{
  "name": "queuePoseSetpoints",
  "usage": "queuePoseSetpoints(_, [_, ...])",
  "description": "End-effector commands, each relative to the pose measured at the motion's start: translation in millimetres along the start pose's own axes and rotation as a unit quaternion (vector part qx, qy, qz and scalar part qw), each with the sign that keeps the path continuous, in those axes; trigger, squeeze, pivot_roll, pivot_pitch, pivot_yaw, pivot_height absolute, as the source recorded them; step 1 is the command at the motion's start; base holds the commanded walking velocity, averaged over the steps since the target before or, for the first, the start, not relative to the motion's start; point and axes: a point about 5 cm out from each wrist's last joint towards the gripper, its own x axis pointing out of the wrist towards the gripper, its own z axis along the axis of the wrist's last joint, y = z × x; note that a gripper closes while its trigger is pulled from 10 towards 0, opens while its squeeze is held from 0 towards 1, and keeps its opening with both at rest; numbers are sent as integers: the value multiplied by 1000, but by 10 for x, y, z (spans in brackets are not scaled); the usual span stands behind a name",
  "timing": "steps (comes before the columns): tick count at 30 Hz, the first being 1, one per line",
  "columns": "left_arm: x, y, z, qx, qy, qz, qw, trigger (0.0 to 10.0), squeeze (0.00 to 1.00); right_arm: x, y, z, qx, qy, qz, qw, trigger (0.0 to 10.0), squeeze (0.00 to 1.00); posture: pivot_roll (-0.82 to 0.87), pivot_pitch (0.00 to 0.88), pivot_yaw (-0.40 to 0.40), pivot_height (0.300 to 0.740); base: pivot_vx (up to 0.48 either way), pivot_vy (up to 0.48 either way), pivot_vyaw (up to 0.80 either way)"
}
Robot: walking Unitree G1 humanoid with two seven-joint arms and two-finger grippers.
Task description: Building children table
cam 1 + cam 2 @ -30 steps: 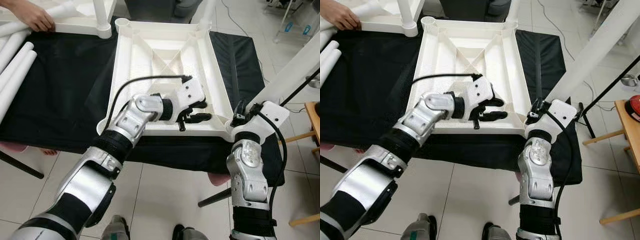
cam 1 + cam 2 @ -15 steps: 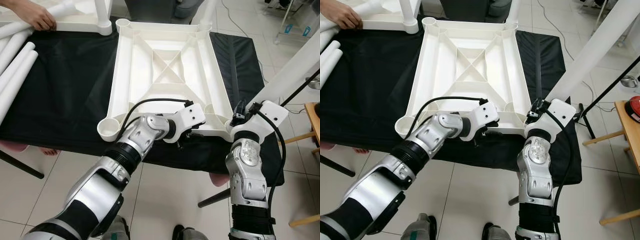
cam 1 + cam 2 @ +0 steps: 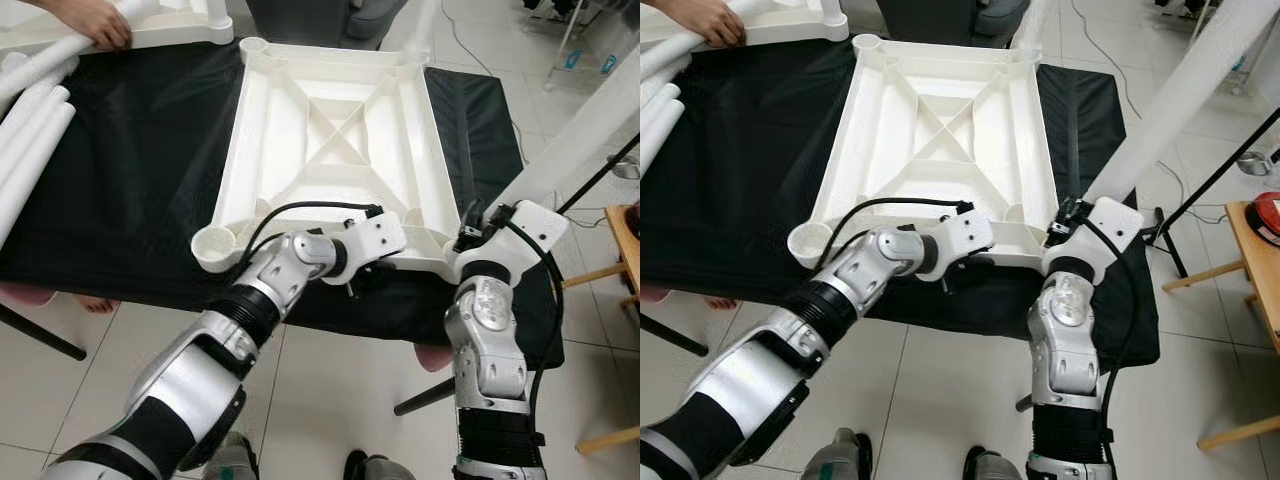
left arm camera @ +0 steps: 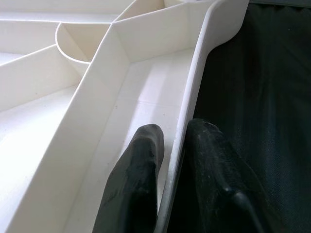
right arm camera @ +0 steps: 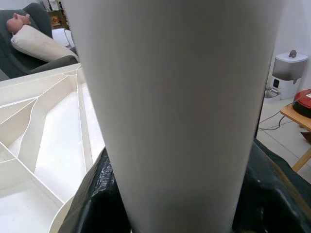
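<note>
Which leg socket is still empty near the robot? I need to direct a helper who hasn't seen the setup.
On the black cloth lies the white tabletop, underside up. Find its edge nearest the robot, clamped by the left pincer. The open round socket is at that edge's left corner; the right corner already holds a white leg.

Left gripper (image 4: 171,145) straddles the white tabletop rim (image 4: 194,92): one finger inside the tray, the other over black cloth (image 4: 272,97).

Both arms are silver metal with black ribbed bands and white wrist housings. Black cables loop over each wrist, and the long fingers (image 4: 136,179) are matte black.
</note>
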Motion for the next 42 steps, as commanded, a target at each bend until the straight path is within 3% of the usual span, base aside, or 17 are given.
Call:
queuePoseSetpoints(1, [-37,-86,-142,2,23,-60,998,0,0,-98,-119,-427,-19,111,-13,994,0,0,134,178,9,740,0,0,0])
queuePoseSetpoints(3, [-123,-53,-160,-5,10,-79,997,0,0,-103,-77,-424,-18,111,-2,994,0,0,134,178,9,740,0,0,0])
queuePoseSetpoints(7, [-156,-42,-168,-7,5,-86,996,0,0,-106,-60,-423,-18,111,2,994,0,0,134,178,9,740,0,0,0])
queuePoseSetpoints(9, [-288,-43,-271,-4,9,-115,993,0,0,-120,5,-439,-17,115,15,993,0,0,145,184,4,740,0,0,0])
queuePoseSetpoints(13, [-330,-49,-311,-1,13,-124,992,0,0,-125,26,-444,-16,116,19,993,0,0,145,184,4,740,0,0,0])
queuePoseSetpoints(15, [-501,-144,-418,-18,5,-148,989,0,0,-125,112,-426,-13,114,32,993,0,0,151,188,6,740,0,0,0])
queuePoseSetpoints(21, [-618,-281,-431,-47,-17,-158,986,0,0,-133,139,-406,-10,112,36,993,0,0,157,193,3,740,0,0,0])
queuePoseSetpoints(25, [-648,-218,-427,-113,-31,-74,990,0,0,-114,91,-415,-17,111,37,993,0,0,157,193,-2,740,0,0,0])
queuePoseSetpoints(29, [-643,-184,-424,-126,-32,-56,990,0,0,-101,92,-415,-18,110,38,993,0,0,157,193,-2,740,0,0,0])
queuePoseSetpoints(33, [-634,-99,-441,-164,-28,0,986,0,0,-17,285,-414,-17,101,84,991,0,0,161,191,-2,740,0,0,0])
queuePoseSetpoints(42, [-782,-119,-546,-209,6,51,976,0,0,45,447,-415,-16,91,128,988,0,0,171,191,4,740,0,0,0])
